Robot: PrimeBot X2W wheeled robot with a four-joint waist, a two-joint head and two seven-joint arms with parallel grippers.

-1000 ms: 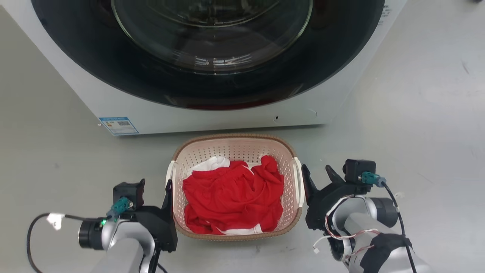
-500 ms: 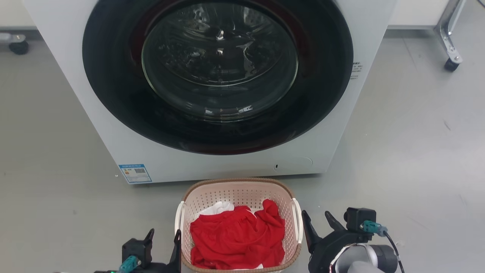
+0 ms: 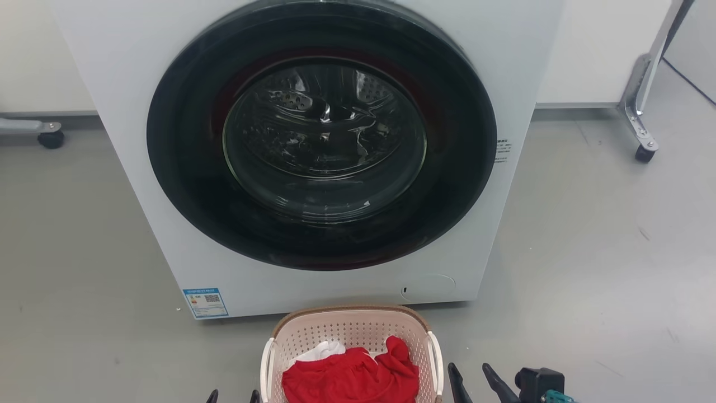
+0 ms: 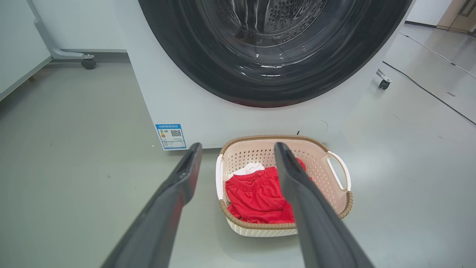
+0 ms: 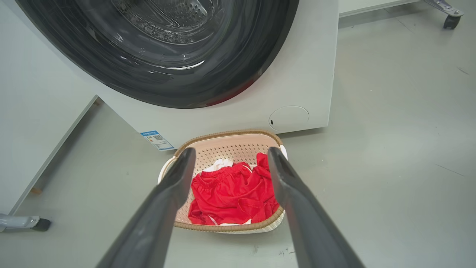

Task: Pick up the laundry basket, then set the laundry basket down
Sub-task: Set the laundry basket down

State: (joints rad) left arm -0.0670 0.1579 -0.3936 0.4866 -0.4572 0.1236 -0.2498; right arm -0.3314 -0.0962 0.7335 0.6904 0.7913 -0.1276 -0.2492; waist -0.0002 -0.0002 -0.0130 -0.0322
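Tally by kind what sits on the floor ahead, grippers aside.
White front-loading washing machine: 1
Pale pink-beige perforated plastic laundry basket: 1
Red crumpled cloth heap inside it: 1
White cloth piece inside it: 1
Total: 4

Washer (image 3: 330,168) stands just behind the laundry basket (image 3: 348,329); floor (image 3: 587,313) flanks it.

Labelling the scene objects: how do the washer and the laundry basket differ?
The washer is far bigger than the laundry basket. The washer is white, solid-sided, door shut; the basket is pinkish, perforated, open-topped, holding red clothes. Both stand on the grey floor.
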